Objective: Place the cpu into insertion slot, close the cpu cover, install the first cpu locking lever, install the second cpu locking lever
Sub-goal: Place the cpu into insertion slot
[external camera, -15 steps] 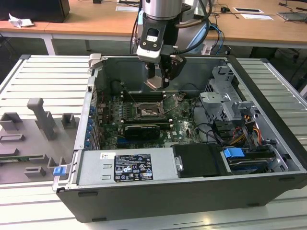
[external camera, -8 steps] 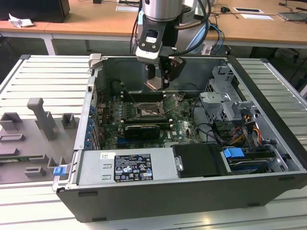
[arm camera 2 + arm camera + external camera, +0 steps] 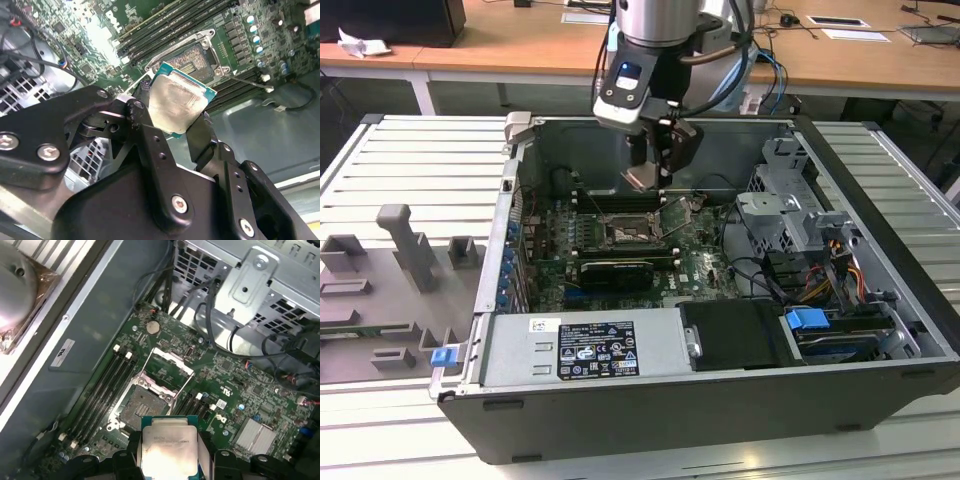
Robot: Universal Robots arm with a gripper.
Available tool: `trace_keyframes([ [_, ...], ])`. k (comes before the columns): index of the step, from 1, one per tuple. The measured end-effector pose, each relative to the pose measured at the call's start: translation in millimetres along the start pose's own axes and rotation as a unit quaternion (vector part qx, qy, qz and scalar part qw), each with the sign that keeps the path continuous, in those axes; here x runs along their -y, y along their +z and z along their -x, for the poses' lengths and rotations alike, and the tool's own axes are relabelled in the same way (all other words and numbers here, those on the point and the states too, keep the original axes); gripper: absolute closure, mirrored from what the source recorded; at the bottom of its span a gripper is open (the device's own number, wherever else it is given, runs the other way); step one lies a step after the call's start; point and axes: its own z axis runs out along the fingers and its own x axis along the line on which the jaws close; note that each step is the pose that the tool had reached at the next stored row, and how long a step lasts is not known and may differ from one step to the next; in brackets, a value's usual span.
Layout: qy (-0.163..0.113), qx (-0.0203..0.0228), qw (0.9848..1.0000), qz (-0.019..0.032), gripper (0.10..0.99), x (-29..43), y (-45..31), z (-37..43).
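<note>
Here my gripper [image 3: 172, 116] is partly closed, and my two black fingers [image 3: 145, 120] pinch the cpu [image 3: 182, 102] by opposite edges. Its pale metal face shows in both wrist views. The chip hangs in the air above the green board, clear of it, just short of the insertion slot [image 3: 142, 407]. The slot lies open with its dark square bare. The cpu cover [image 3: 175, 360] is swung up off it and stands along one edge of the socket. A thin metal lever [image 3: 248, 81] sticks out past the socket's corner.

Long black memory slots [image 3: 100, 395] run close along both sides of the socket. A round coin cell [image 3: 152, 328] sits on the board beyond the cover. In the exterior view, a long black expansion card [image 3: 620, 270] crosses the board nearer the camera than the socket.

The board lies at the bottom of an open computer case [image 3: 650, 410]. A labelled power supply [image 3: 580, 345] runs along the case's near wall. A silver drive cage [image 3: 780, 200] and loose cables [image 3: 820, 265] crowd the case's corner at the exterior view's right, close beside my arm.

The case rests on a ribbed grey table [image 3: 410, 160]. Grey fixture blocks [image 3: 405, 245] stand near that table's edge at the exterior view's left. Wooden desks [image 3: 520, 45] cross the room behind.
</note>
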Motion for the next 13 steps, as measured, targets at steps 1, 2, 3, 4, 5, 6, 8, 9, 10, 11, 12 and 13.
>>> trace_keyframes([
  [1,0.012,0.001,0.9999,0.0002,0.549,0.1,0.3,0.0],
  [2,0.017,0.0015,0.9998,0.0003,0.549,0.1,0.5,0.0],
  [3,0.022,0.0018,0.9998,0.0003,0.549,0.1,0.6,0.0],
  [4,0.025,0.0021,0.9997,0.0004,0.549,0.1,0.8,0.0],
  [5,0.027,0.0022,0.9996,0.0005,0.549,0.1,1.1,0.0],
  [6,0.027,0.0023,0.9996,0.0005,0.549,0.1,1.5,0.0],
  [8,0.028,0.0023,0.9996,0.0005,0.549,0.2,2.3,0.0],
  [9,0.028,0.0023,0.9996,0.0005,0.549,0.2,2.7,0.0],
  [10,0.028,0.0024,0.9996,0.0005,0.549,0.3,3.1,0.1],
  [11,0.028,0.0023,0.9996,0.0004,0.549,0.3,3.6,0.0],
  [12,0.028,0.0024,0.9996,0.0005,0.549,0.3,4.0,0.1],
  [13,0.028,0.0024,0.9996,0.0004,0.549,0.4,4.3,0.1],
])
